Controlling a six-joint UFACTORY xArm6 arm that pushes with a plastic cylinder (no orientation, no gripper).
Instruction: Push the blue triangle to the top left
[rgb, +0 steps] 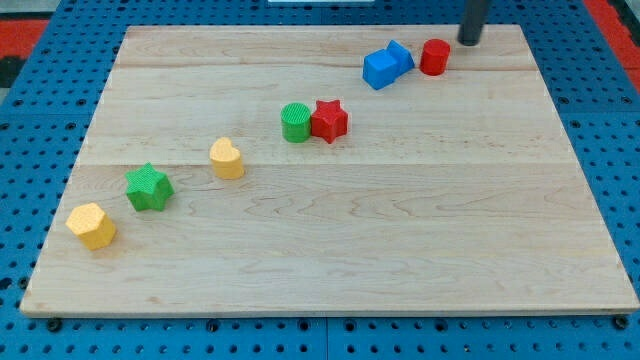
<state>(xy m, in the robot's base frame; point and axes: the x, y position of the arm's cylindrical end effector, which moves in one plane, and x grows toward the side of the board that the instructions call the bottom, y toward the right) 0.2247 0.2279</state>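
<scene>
The yellow block sits nearest, lower left. My tip, a bare rod touching nothing, stands upper right just beside the red cylinder, which sits just apart from the blue triangle and blue cube. Pushing left could drag all three together

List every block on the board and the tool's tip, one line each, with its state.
my tip: at the view's top right, just right of the red cylinder, not touching it.
red cylinder: upright, beside the blue blocks.
blue blocks: two pressed together; which is the triangle is unclear.
red star: touching the green cylinder.
green cylinder: upright.
yellow heart: alone.
green star: alone.
yellow hexagon: alone, lower left.
</scene>
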